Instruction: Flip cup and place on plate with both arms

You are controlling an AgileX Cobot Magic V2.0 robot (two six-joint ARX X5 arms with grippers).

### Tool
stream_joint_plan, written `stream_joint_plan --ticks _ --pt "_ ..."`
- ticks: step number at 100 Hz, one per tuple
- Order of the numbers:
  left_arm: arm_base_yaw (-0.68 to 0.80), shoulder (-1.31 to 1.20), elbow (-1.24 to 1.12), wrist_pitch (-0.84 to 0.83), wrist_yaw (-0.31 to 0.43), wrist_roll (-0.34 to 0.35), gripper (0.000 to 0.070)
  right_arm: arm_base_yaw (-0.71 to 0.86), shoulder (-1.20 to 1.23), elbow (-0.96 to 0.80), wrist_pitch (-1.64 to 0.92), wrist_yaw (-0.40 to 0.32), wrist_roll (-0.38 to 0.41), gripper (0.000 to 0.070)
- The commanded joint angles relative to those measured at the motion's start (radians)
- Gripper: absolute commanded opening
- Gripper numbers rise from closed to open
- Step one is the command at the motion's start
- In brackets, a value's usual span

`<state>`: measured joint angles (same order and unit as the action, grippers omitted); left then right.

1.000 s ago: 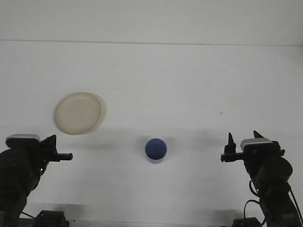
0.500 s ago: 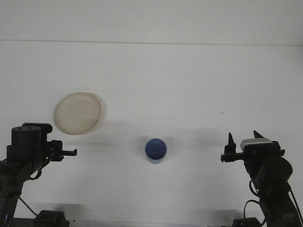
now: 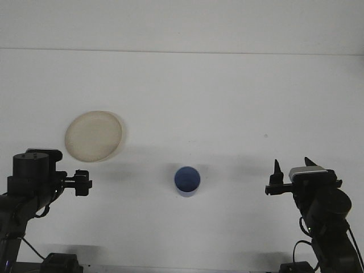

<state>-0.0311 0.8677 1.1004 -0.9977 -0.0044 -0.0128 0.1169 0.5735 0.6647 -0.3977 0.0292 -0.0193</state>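
Note:
A small blue cup (image 3: 187, 181) stands on the white table near the front centre; from above I cannot tell which end is up. A cream round plate (image 3: 93, 136) lies flat at the left, well apart from the cup. My left gripper (image 3: 81, 183) hovers low at the front left, just below the plate's near edge, pointing right toward the cup and seen side-on. At the front right my right gripper (image 3: 292, 165) is open, its two dark fingertips pointing away from me and nothing between them. Both grippers are far from the cup.
The white table (image 3: 227, 102) runs back to a pale wall. The dark arm bodies fill the two front corners.
The left arm has swung up and its wrist has turned, carrying the gripper slightly right toward the cup. The right arm, cup and plate have not moved.

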Motion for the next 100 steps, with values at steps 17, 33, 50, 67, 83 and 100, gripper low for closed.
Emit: stream_joint_plan --ticks 17,33,50,67,83,100 --pt "-0.018 0.017 0.025 -0.013 0.036 -0.004 0.0585 0.002 0.003 0.005 0.016 0.000 -0.004 0.0531" --pt "-0.086 0.077 0.079 -0.043 0.128 -0.041 0.0584 0.002 0.003 0.004 0.016 0.000 -0.003 0.0531" --pt "-0.230 0.188 0.174 -0.048 0.137 -0.087 0.0585 0.002 0.003 0.005 0.016 0.000 -0.003 0.0531" --pt "-0.399 0.341 0.277 -0.034 0.136 -0.113 0.0584 0.002 0.003 0.005 0.016 0.000 -0.003 0.0531" --pt "-0.525 0.490 0.356 0.013 0.136 -0.132 0.0584 0.002 0.003 0.004 0.015 0.000 -0.003 0.0531" --pt "-0.617 0.632 0.433 0.035 0.136 -0.130 0.0584 0.002 0.003 0.004 0.014 0.000 -0.003 0.0531"
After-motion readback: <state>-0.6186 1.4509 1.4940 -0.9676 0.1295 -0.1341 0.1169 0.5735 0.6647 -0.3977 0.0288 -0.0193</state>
